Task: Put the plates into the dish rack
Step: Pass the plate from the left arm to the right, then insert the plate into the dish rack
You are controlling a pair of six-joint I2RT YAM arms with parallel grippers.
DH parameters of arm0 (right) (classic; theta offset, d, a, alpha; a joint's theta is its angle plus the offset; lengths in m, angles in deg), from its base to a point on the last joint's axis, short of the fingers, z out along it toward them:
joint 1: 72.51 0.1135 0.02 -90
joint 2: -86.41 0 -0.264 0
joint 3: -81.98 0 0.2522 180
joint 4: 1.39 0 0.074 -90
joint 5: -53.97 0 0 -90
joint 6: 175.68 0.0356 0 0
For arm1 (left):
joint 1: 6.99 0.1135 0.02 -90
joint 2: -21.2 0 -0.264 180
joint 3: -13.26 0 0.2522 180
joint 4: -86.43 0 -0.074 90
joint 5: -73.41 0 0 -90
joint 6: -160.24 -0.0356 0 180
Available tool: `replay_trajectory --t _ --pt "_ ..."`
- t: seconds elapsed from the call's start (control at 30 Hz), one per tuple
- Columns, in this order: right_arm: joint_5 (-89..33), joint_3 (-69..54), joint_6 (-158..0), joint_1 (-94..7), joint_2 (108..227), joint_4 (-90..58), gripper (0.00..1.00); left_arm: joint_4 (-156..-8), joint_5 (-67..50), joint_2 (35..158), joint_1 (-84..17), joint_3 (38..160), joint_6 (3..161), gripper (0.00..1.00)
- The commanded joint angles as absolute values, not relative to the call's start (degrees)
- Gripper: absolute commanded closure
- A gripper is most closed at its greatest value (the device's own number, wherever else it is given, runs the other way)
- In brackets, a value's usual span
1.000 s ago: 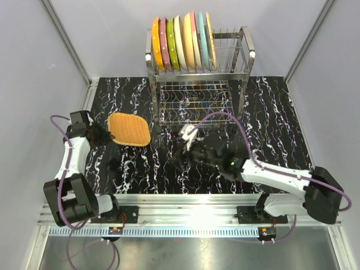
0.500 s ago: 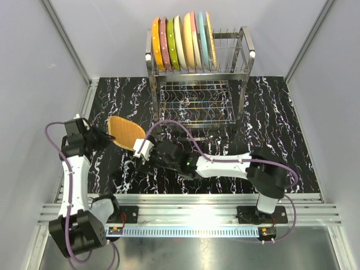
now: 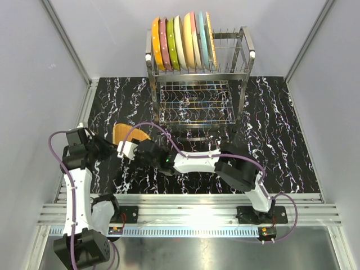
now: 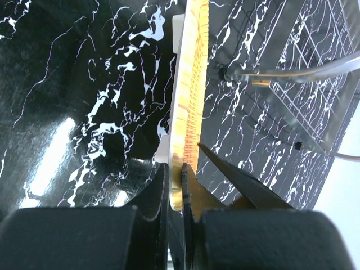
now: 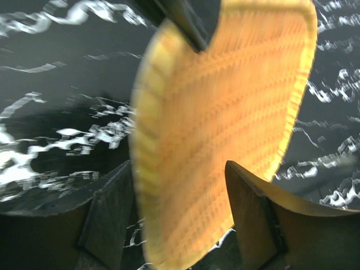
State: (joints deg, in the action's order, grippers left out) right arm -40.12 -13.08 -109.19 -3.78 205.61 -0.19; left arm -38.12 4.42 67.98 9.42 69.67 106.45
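Note:
A tan-orange plate with a woven pattern (image 3: 125, 133) is held tilted on edge above the black marble table. My left gripper (image 3: 112, 147) is shut on its rim. In the left wrist view the plate (image 4: 191, 84) shows edge-on, pinched between my fingers (image 4: 175, 188). My right gripper (image 3: 134, 147) is open, with its jaws standing either side of the same plate (image 5: 225, 112); it straddles the plate's lower edge (image 5: 180, 219) in the right wrist view. The dish rack (image 3: 243, 56) stands at the back, with several plates (image 3: 180, 42) upright in its top tier.
The rack's lower wire shelf (image 3: 194, 104) is bare; its grid also shows in the left wrist view (image 4: 320, 67). Free prongs remain on the top tier's right (image 3: 228, 53). The table (image 3: 281, 129) has a white wall close on each side.
My left gripper has drawn the plate nearer and tipped it up on edge. My right arm has swung left across the table, and its open jaws now straddle the plate.

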Motion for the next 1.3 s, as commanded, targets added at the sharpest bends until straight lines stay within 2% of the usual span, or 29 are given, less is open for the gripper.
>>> replay_trajectory --t 0.0,0.1,0.23,0.33,0.43,0.53,0.57,0.67,0.7,0.8,0.87,0.9,1.03,1.1,1.13,1.27 --pt "-47.2 -17.5 -111.5 -3.7 207.6 0.2 0.3 -38.2 7.1 65.6 9.3 72.5 105.2 1.0" --pt "-49.6 -17.4 -111.9 -3.7 208.0 1.3 0.31 -37.7 7.8 64.3 9.3 71.9 105.6 1.0" --pt "-48.8 -16.9 -111.6 -3.8 207.9 1.8 0.47 -37.2 9.5 63.6 9.4 71.9 106.1 1.0" --pt "-48.8 -16.7 -111.3 -3.8 207.8 2.4 0.5 -37.7 11.0 62.5 9.3 71.5 105.7 1.0" --pt "-48.6 -15.2 -110.0 -3.7 206.6 4.4 0.58 -37.7 11.4 61.2 9.3 70.8 105.4 0.99" --pt "-48.0 -12.8 -108.5 -3.7 204.5 6.1 0.68 -37.5 11.6 60.5 9.3 70.1 105.0 0.93" --pt "-48.1 -11.8 -108.1 -3.7 204.0 6.6 0.73 -37.6 11.3 60.4 9.3 70.0 104.9 0.87" --pt "-47.8 -9.2 -106.2 -3.7 201.4 7.6 0.82 -38.6 12.6 60.6 9.4 69.6 104.8 0.82" --pt "-47.5 -8.5 -104.6 -3.8 200.0 8.0 0.88 -38.9 12.8 60.9 9.4 69.9 104.9 0.81" --pt "-46.3 -5.5 -102.2 -3.8 197.5 9.5 0.96 -39.5 13.1 61.4 9.3 70.7 104.9 0.76" --pt "-45.9 -4.5 -101.0 -3.7 196.5 8.6 0.96 -39.8 13.0 61.8 9.3 72.0 104.6 0.64" --pt "-45.8 -4.1 -99.8 -3.7 195.5 8.2 0.97 -39.7 12.9 62.5 9.3 72.6 104.3 0.55" --pt "-45.4 -1.0 -96.9 -3.7 192.2 8.3 1.0 -40.0 12.8 64.7 9.3 75.2 103.5 0.43" --pt "-45.3 1.0 -95.2 -3.7 189.9 7.9 1.0 -40.7 13.1 66.2 9.3 76.8 103.4 0.27" --pt "-45.4 1.7 -94.6 -3.7 189.2 7.6 1.0 -40.8 13.1 66.6 9.4 77.5 103.3 0.01" --pt "-46.0 6.5 -93.0 -3.8 185.1 7.4 1.0 -40.4 12.3 70.3 9.4 82.5 102.4 0.01"
